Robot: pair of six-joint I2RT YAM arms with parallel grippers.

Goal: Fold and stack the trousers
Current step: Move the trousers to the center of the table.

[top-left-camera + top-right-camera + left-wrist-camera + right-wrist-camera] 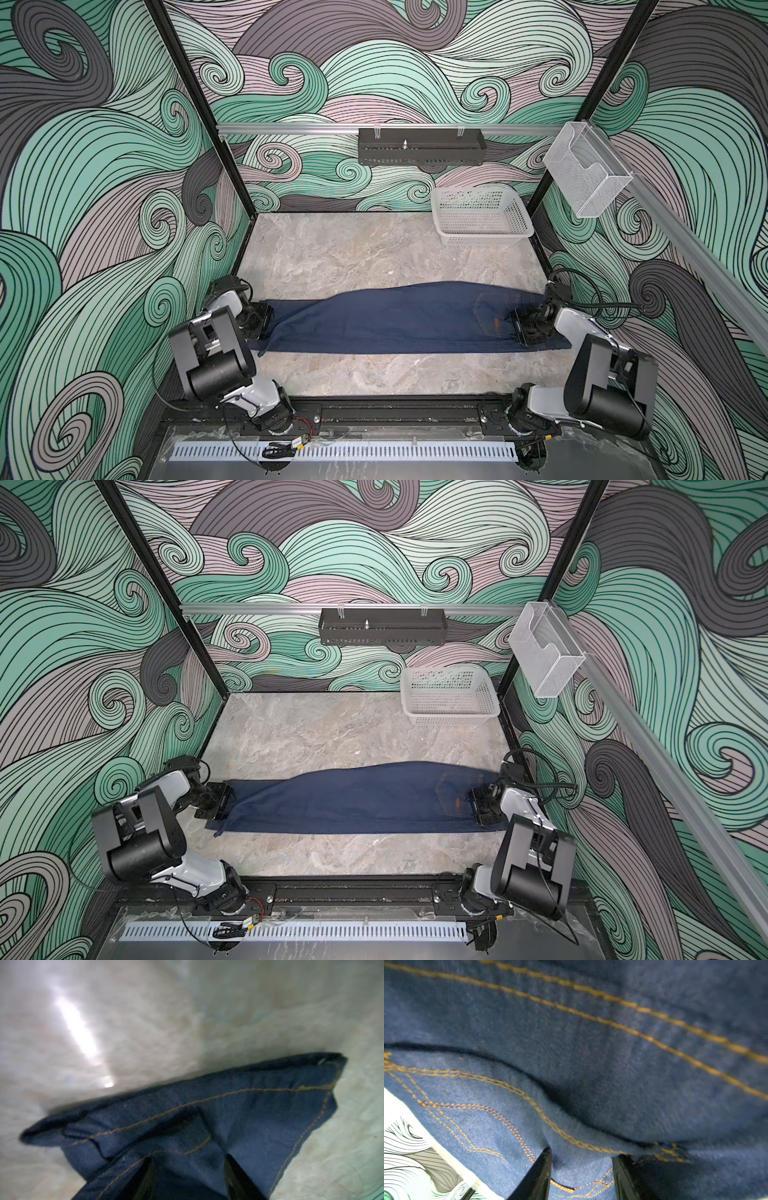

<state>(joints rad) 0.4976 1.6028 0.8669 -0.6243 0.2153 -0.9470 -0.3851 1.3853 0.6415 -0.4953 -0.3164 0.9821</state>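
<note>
Across lower centre of desk (pixel 374 257): trousers (pixel 395 320), folded lengthwise. Left claw (pixel 266 322) at leg end, right claw (pixel 518 328) at waist end, astride denim; grip cannot be told. Pinch all layers.

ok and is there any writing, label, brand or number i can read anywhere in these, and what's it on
No text can be read in any view.
Orange tag on the jeans: too small to read in both top views.
Small yellow connector near the camera: too small to read.
Orange stitching in the wrist views: plain seams, no letters.
</note>
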